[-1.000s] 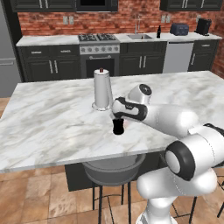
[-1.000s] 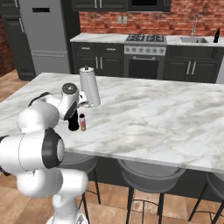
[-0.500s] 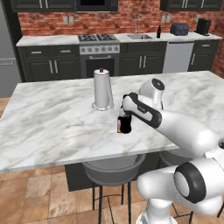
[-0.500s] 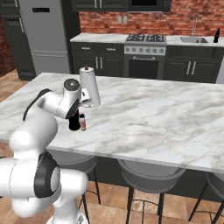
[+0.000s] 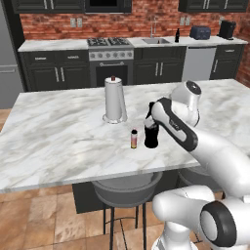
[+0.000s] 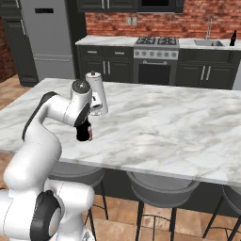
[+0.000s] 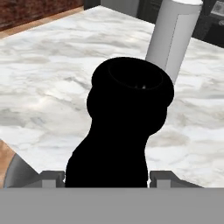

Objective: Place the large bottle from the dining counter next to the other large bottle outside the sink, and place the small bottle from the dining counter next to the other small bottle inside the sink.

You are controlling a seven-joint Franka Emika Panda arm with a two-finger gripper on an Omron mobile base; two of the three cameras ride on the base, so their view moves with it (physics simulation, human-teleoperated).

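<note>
Gripper (image 5: pixel 151 128) sits low over the dining counter (image 5: pixel 58 141), right at the large bottle (image 5: pixel 151 134), a black one held upright off the marble. From the hand view the bottle (image 7: pixel 122 131) rises between the two fingertips (image 7: pixel 51 176), one tip on either side of its body, so the jaws stand wide around it and hold it. In the right base view the gripper (image 6: pixel 84 128) and the bottle (image 6: pixel 83 132) show just below the arm's elbow, near the counter's near edge.

Just beside the large bottle, to its left in the left base view, stands the small bottle (image 5: pixel 134 139), upright, pale orange with a dark cap, close to the black one but apart from it. In the right base view a sliver of it (image 6: pixel 90 133) peeks out beside the gripper.

Behind both, further in on the counter, a paper towel roll (image 5: pixel 115 101) stands upright on its holder, well clear of the bottles; it also shows in the hand view (image 7: pixel 173 39) behind the black bottle's top.

Far off along the back wall lies the sink (image 5: pixel 156 41), with another dark bottle (image 5: pixel 177 35) standing on the worktop to its right.
</note>
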